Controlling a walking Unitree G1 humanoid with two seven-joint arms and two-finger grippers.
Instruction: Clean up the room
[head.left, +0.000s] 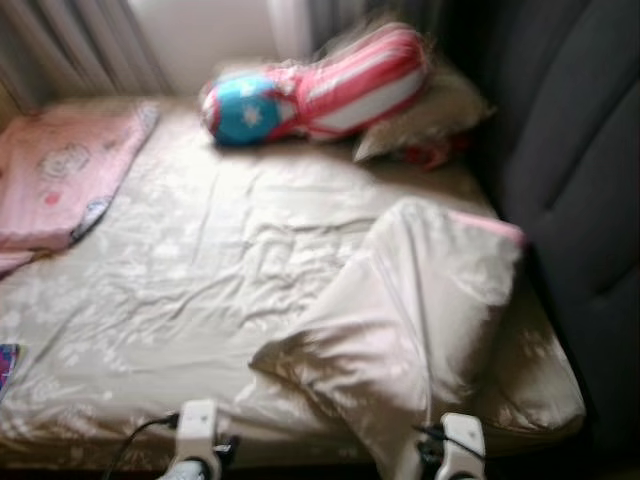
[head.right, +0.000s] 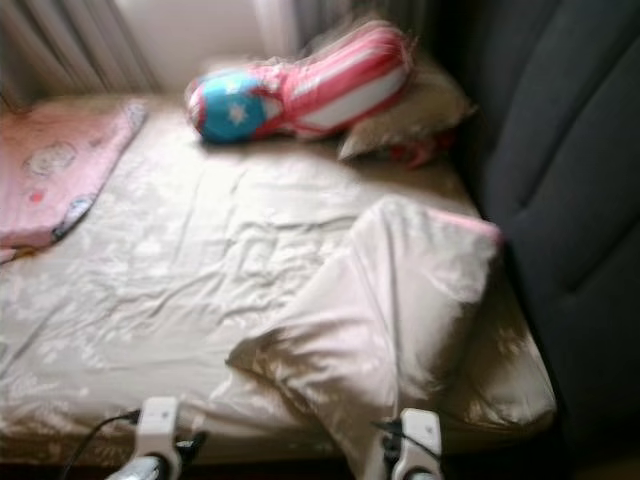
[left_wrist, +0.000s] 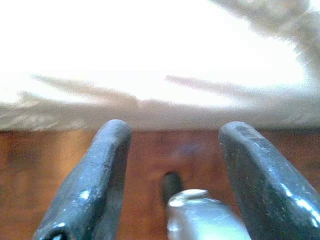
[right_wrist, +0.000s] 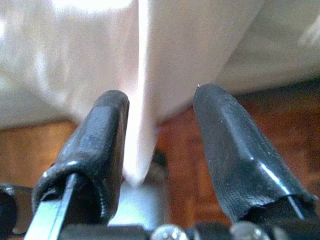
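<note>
Beige satin covers the bed (head.left: 180, 300), wrinkled across its middle, and a folded beige quilt (head.left: 400, 330) with a pink edge lies on my right side of it, one corner hanging over the near edge toward the floor. My right gripper (right_wrist: 160, 115) sits low at that near edge with its 2 black fingers (right_wrist: 95, 150) spread apart; the hanging quilt fold drops between them, close to one finger, but the fingers are not pressed onto it. My left gripper (left_wrist: 172, 150) is also low at the bed's near edge, its 2 fingers (left_wrist: 95, 180) set wide with nothing between them, the bright sheet edge ahead and reddish-brown wooden floor (left_wrist: 30, 165) below.

At the far end of the bed lies a red-and-white striped bolster (head.left: 320, 85) with a blue end bearing a white star, resting against a pale pillow (head.left: 430, 115). Folded pink bedding (head.left: 60, 175) sits at the far left. Dark upholstered headboard (head.left: 580, 180) runs along the right side, and grey curtains (head.left: 60, 45) hang behind.
</note>
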